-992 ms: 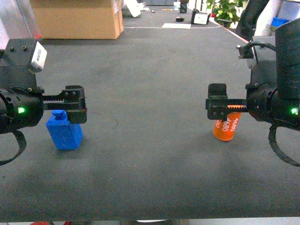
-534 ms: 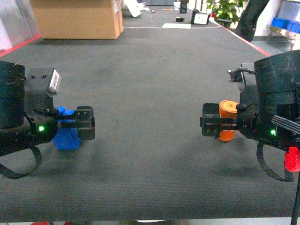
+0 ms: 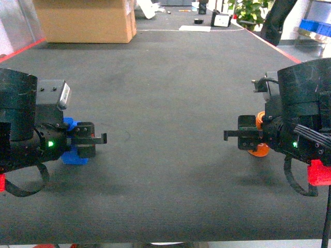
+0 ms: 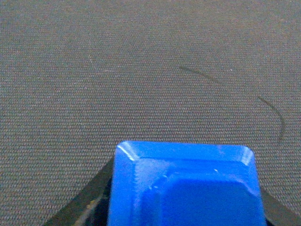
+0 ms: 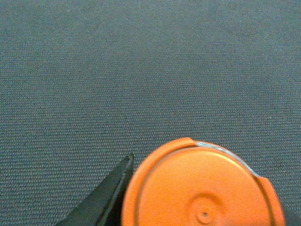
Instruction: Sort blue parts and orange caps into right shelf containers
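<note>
Both arms sink lower: left pincer (image 3: 89, 139) closed on blue part (image 4: 183, 186), right pincer (image 3: 247, 138) on orange cap (image 5: 202, 186). Lift straight, grips firm.

On the dark mat (image 3: 165, 155), the left gripper (image 3: 85, 139) sits at the left edge and the right gripper (image 3: 248, 138) at the right edge, well apart, with bare mat between them. A moulded part (image 3: 72, 155) lies against the left gripper, partly behind it. A round cap (image 3: 258, 149) lies against the right gripper. A cardboard box (image 3: 85, 20) stands at the far left end of the mat. Beyond the far edge, small items (image 3: 220, 19) lie on the floor, with a plant (image 3: 251, 10) to their right.
</note>
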Robot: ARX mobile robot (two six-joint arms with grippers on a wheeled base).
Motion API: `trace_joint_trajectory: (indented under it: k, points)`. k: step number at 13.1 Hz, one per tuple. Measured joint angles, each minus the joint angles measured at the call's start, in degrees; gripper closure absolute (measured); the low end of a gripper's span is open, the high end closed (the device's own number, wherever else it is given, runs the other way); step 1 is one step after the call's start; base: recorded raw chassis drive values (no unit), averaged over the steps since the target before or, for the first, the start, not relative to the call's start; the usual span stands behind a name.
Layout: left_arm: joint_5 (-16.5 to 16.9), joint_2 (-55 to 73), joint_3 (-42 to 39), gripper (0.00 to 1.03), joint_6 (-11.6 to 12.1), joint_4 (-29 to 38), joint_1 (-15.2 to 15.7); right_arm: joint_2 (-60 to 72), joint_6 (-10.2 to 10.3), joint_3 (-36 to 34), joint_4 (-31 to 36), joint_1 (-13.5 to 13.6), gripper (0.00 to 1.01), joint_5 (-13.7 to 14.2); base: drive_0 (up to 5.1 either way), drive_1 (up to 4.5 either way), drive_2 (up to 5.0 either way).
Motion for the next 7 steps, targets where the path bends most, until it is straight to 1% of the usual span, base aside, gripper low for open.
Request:
trace_joint_trajectory:
  k: [1, 2, 4, 7]
  points:
    - [-0.5, -0.1, -0.3, 0.58, -0.2, 1.3, -0.1, 0.0, -0.2, 0.0, 0.2, 0.0, 0.55, -0.3, 0.0, 0.0, 0.0]
    - [-2.2, -1.6, -2.1, 0.59, -0.4, 4.0, -0.4, -0.9, -0.6, -1.0, 2.3, 0.3, 0.55, -0.4, 0.0, 0.0, 0.0]
    - [-4.7, -8.8, -6.4, 0.59, -0.7, 10.2, -1.2, -7.0, -1.2, -5.7, 7.4, 1.6, 0.55, -0.1, 0.0, 0.0, 0.0]
    - [-8.8, -20.6, -12.3, 0.59, 0.5, 18.0, -3.3, -18.7, -2.3, -12.8, 15.9, 4.7, 0.55, 1.8, 0.0, 0.0, 0.0]
